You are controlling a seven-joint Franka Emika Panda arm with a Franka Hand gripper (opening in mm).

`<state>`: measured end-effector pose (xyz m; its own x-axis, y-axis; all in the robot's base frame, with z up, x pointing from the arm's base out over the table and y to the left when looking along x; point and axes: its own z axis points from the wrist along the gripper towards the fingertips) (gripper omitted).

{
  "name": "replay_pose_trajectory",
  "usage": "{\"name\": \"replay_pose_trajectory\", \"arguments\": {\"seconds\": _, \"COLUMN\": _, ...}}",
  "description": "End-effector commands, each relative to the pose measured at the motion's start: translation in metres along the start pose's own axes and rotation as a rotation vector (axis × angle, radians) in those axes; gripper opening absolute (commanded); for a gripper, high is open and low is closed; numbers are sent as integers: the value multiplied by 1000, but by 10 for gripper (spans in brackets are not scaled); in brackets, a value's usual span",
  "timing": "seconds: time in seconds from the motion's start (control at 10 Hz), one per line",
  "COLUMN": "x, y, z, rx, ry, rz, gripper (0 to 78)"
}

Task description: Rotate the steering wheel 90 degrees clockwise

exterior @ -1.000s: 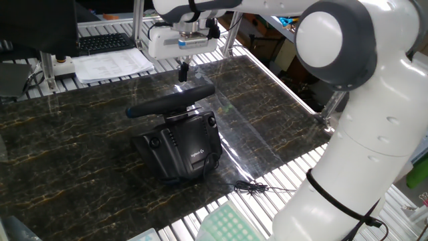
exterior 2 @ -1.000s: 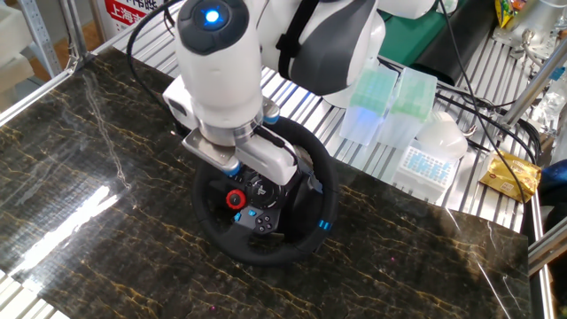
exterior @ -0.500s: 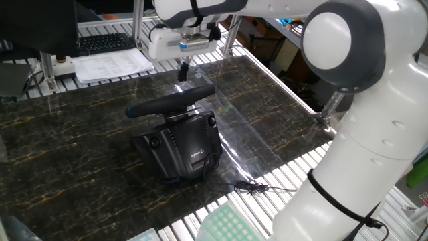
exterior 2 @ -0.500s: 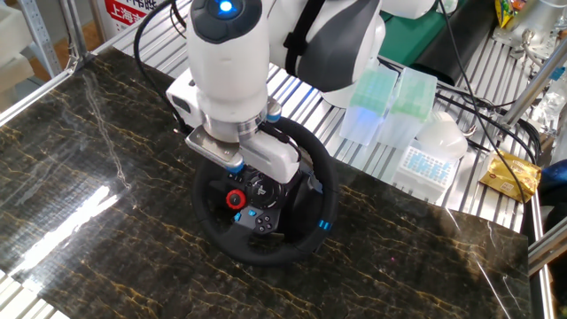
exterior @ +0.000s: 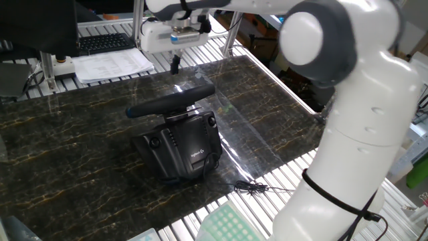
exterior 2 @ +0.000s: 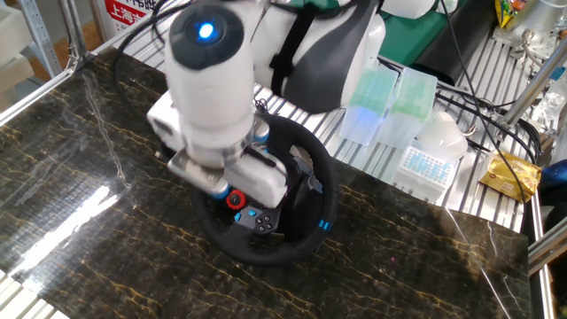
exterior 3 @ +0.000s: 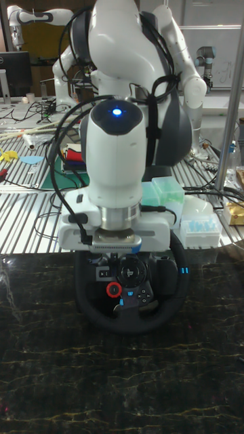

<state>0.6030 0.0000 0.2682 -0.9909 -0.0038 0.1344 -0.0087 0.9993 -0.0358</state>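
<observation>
Everything's placed off the wheel (exterior: pixel 172 102): it sits mid-table (exterior: pixel 73 147) on its black base (exterior: pixel 180 144). The gripper (exterior: pixel 176 65) hangs over the wheel's hub, not touching it (fingers look close together, holding nothing, though it's blurry). Keyboard (exterior: pixel 103 42) lies well behind, beyond the table's edge.

bright even room light, glare on the marble table (exterior 2: pixel 71 213) (arm motion-blurred).
</observation>
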Motion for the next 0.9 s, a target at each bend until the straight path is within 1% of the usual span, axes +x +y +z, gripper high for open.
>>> {"name": "replay_pose_trajectory", "arguments": {"seconds": 0.1, "x": -15, "y": 9, "z": 12, "rx": 3, "ry": -5, "rz": 0, "gripper": 0}}
{"name": "replay_pose_trajectory", "arguments": {"seconds": 0.2, "x": -22, "y": 12, "z": 19, "rx": 5, "ry": -5, "rz": 2, "gripper": 0}}
{"name": "replay_pose_trajectory", "arguments": {"seconds": 0.3, "x": -22, "y": 12, "z": 19, "rx": 5, "ry": -5, "rz": 2, "gripper": 0}}
{"name": "replay_pose_trajectory", "arguments": {"seconds": 0.4, "x": -29, "y": 11, "z": 26, "rx": 4, "ry": -4, "rz": -1, "gripper": 0}}
{"name": "replay_pose_trajectory", "arguments": {"seconds": 0.6, "x": -39, "y": -2, "z": 36, "rx": 0, "ry": 6, "rz": -30, "gripper": 0}}
{"name": "replay_pose_trajectory", "arguments": {"seconds": 0.7, "x": -41, "y": -6, "z": 39, "rx": 1, "ry": 75, "rz": -15, "gripper": 0}}
{"name": "replay_pose_trajectory", "arguments": {"seconds": 0.8, "x": -39, "y": -8, "z": 42, "rx": 0, "ry": 111, "rz": -9, "gripper": 0}}
{"name": "replay_pose_trajectory", "arguments": {"seconds": 0.9, "x": -36, "y": -7, "z": 44, "rx": 3, "ry": 119, "rz": -1, "gripper": 0}}
